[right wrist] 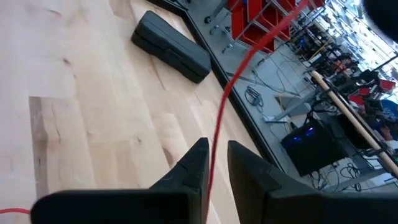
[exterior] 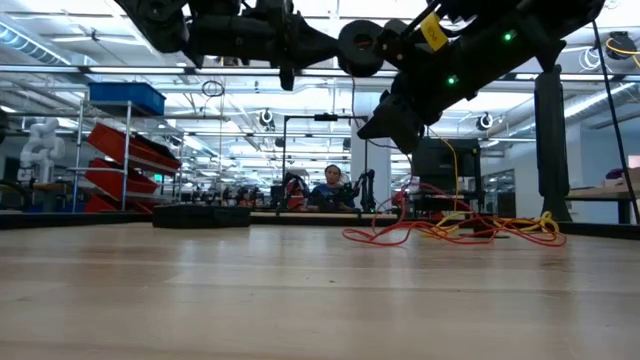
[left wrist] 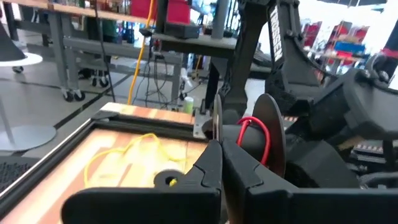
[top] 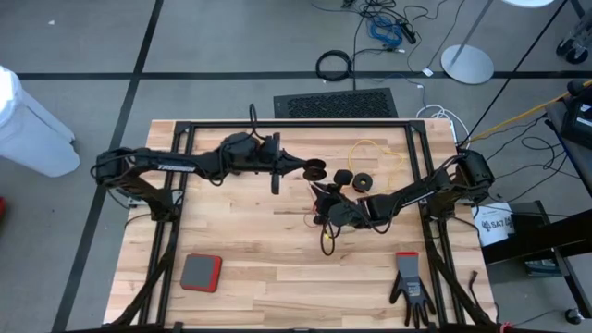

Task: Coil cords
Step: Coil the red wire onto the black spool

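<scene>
Nearest the front edge of the table (top: 250, 240) we count one red pad (top: 201, 272) and one black glove (top: 410, 289), well apart from each other and from the work. Further in we see two arms, each with one gripper, meeting above mid-table. The right gripper (right wrist: 215, 152) comes in from the right side, and its jaws stand only narrowly apart. The red cord (right wrist: 231, 84) runs straight through that gap and up to the left gripper. We cannot tell whether the pads actually press on it. Just beyond, the left gripper (left wrist: 221, 152) reaches in from the left side. Its jaws are closed tight on the thin flange of a black reel (left wrist: 268, 134), held up off the wood, with turns of red cord around the hub. So this cord spans from the reel in the left gripper to the gap of the right gripper, the two close together. We count two cords in all. The second, the yellow cord (top: 375, 148), lies in loose loops on the table past the grippers, toward the far right corner, touched by neither. Beside it we make out one more dark round reel. Beyond the table one thick black ring cable (top: 335, 65) lies on the floor. In the low view, one person (exterior: 330, 192) sits far back in the room.
</scene>
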You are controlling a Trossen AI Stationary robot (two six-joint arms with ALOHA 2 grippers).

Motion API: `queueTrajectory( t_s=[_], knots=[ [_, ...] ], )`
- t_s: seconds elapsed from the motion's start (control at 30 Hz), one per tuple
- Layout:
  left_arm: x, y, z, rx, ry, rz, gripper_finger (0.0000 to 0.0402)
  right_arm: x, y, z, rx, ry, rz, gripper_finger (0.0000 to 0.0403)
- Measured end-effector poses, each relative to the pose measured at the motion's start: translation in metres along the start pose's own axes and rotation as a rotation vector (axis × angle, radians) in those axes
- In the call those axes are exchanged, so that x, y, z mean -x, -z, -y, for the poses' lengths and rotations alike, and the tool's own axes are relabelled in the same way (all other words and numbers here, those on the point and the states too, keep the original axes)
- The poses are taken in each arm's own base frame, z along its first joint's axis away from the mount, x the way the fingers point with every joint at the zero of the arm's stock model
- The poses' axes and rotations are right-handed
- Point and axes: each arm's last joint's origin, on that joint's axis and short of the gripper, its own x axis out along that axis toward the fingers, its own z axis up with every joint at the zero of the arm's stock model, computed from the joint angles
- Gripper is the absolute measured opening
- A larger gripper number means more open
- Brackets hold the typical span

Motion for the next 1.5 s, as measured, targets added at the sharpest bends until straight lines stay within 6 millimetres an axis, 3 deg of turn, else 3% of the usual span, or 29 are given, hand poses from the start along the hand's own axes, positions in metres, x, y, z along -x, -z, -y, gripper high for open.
queueTrajectory(
  t_s=[0.43, 0.97, 1.27, 1.5],
  knots=[
    [0.012, -0.008, 0.004, -0.034, -0.004, -0.047, 0.0, -0.002, 0.003, -0.001, 0.008, -0.071, -0.013, 0.0048],
    [0.012, -0.005, 0.005, -0.029, 0.007, -0.08, 0.0, -0.004, 0.011, 0.0, -0.005, -0.084, -0.076, 0.0047],
    [0.012, -0.003, 0.005, -0.025, 0.008, -0.093, 0.0, -0.006, 0.016, 0.001, -0.013, -0.09, -0.117, 0.0006],
    [0.011, 0.0, 0.008, -0.047, 0.017, -0.128, 0.0, -0.007, 0.017, 0.003, -0.057, -0.074, -0.122, 0.0001]
  ],
)
